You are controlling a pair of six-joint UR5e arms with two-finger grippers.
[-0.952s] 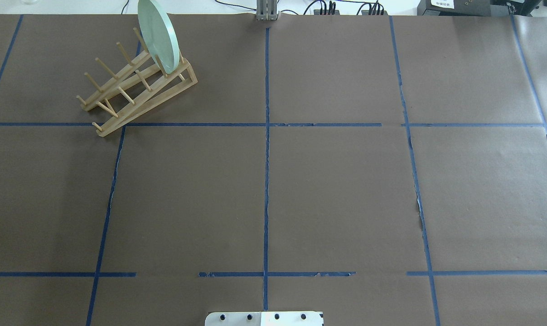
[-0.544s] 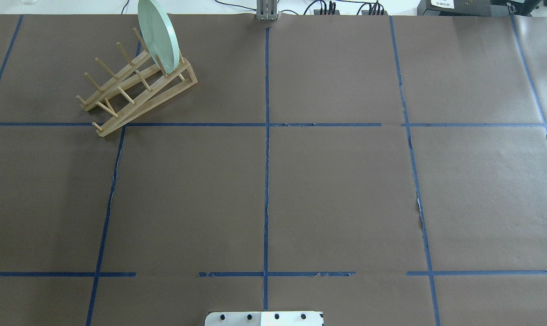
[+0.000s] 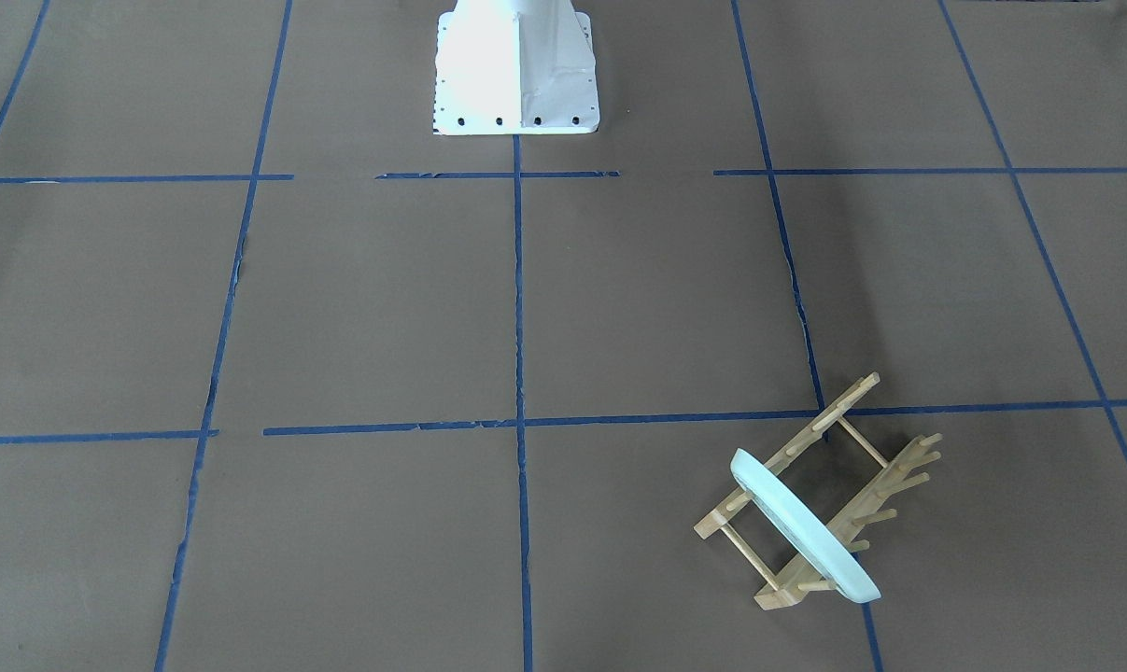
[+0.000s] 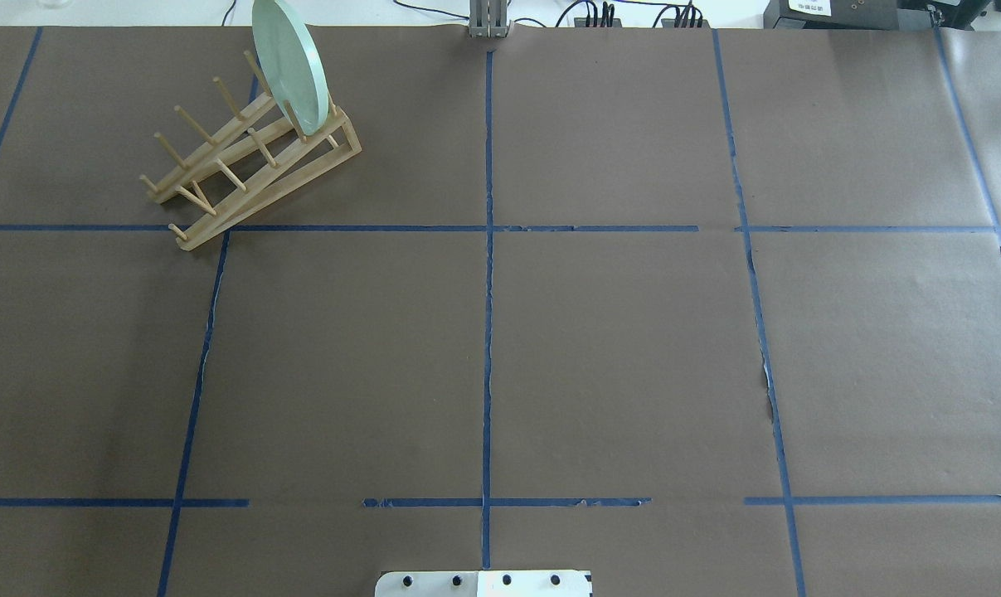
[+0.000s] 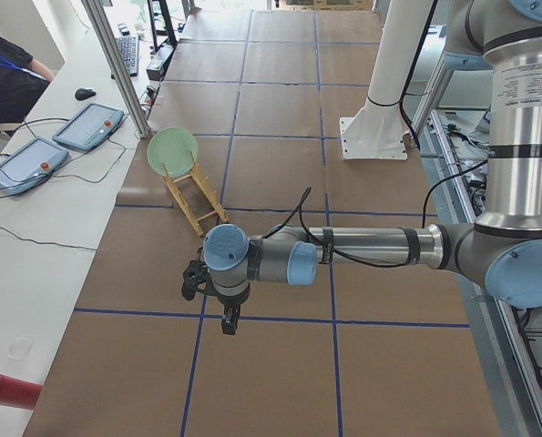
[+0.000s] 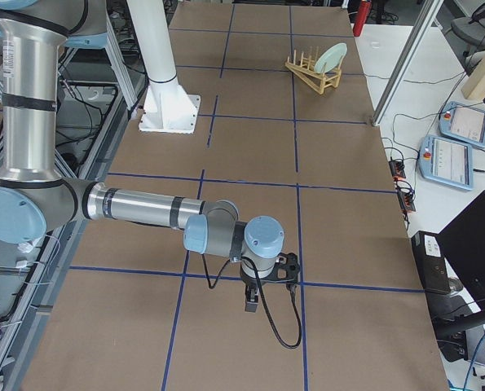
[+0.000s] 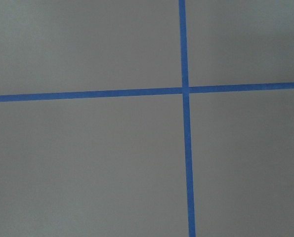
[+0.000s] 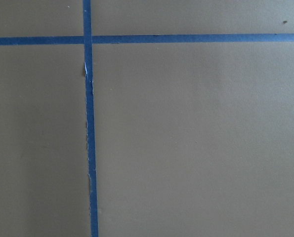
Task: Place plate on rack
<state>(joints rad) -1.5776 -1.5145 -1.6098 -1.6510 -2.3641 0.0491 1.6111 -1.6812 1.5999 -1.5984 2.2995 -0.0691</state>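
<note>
Plate stands on edge in the rack, far-left corner of the counter, slotted at the rack's far end. It tilts a little against the pegs, w/ its lower rim down between the 2 rails. That's what props it up w/o anything gripping it. Looks seated, so I'd call the job done. Both arms hang low over bare paper, well apart from the rack. Left end effector and right end effector point down near tape crossings. Only side views catch them, so can't tell if fingers are apart or together. Neither seems to carry anything.
</note>
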